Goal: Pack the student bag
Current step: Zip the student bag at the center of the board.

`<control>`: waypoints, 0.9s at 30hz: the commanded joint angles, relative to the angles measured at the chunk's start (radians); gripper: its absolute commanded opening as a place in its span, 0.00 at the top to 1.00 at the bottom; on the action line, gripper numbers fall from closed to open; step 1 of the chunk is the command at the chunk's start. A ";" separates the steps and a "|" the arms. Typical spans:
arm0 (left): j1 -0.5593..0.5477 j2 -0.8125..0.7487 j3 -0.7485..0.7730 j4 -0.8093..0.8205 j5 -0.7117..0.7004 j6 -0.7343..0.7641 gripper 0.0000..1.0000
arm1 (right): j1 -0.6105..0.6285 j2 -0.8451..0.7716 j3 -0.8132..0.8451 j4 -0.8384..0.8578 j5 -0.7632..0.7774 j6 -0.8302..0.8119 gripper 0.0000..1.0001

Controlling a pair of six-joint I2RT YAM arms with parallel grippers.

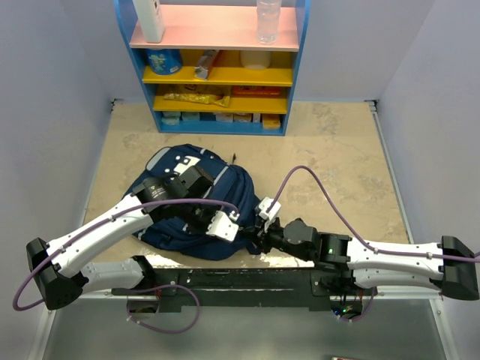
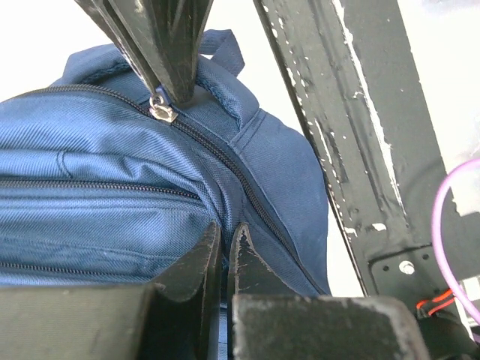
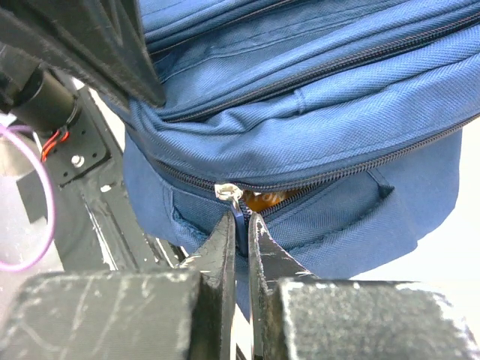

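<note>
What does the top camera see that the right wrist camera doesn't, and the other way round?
Only the top camera shows the blue shelf at the back, plus the whole left arm and right arm. Only the right wrist camera shows the right gripper pinching the zipper pull, with something orange peeking through the gap in the zipper. Both show the navy backpack.

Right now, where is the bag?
In the top view the bag lies on the table, left of centre, in front of the shelf; the left end effector and the right end effector pinch its near edge.
</note>
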 commanded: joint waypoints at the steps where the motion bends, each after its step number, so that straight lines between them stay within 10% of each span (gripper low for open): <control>1: 0.002 -0.021 0.011 -0.088 0.047 0.069 1.00 | -0.012 0.023 0.038 -0.103 0.245 0.084 1.00; 20: 0.008 -0.070 -0.096 0.075 -0.128 0.055 1.00 | -0.174 0.054 0.187 -0.184 -0.169 0.221 1.00; 27: 0.010 -0.073 -0.064 0.033 -0.102 0.062 1.00 | -0.175 0.054 0.152 -0.166 -0.171 0.219 0.67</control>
